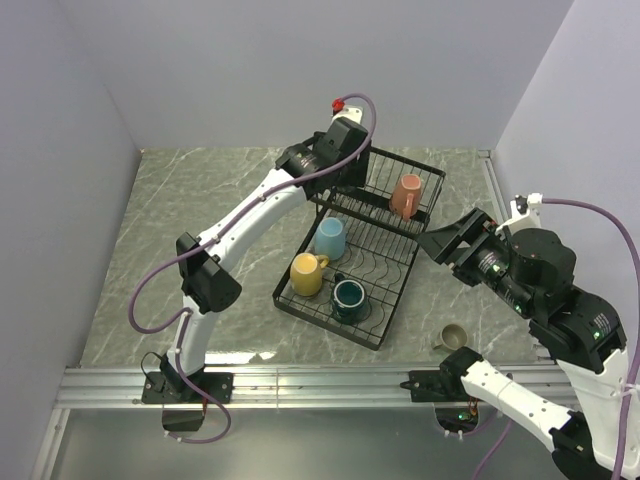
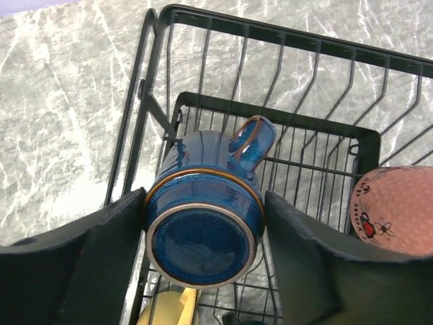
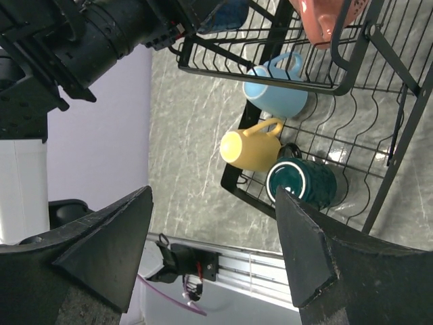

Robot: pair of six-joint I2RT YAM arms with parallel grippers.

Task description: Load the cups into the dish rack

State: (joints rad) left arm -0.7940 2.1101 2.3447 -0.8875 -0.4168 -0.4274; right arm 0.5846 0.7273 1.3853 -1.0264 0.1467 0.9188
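Dish rack (image 1: 408,262): pink mug (image 1: 406,194) in basket (image 1: 432,172); light-blue mug (image 1: 330,238), yellow mug (image 1: 306,273), teal mug (image 1: 348,298) on tray (image 1: 322,322). Left gripper (image 2: 204,223) releases navy mug (image 2: 200,252) in basket; right gripper (image 3: 213,196) agape, empty, beside rack.

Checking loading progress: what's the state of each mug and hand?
navy mug, being released in raised basket
left hand, opening around navy mug
right hand, open, empty
pink mug, in raised basket
light blue mug, on lower tray
yellow mug, on lower tray
teal mug, on lower tray
beige mug, on table, unloaded
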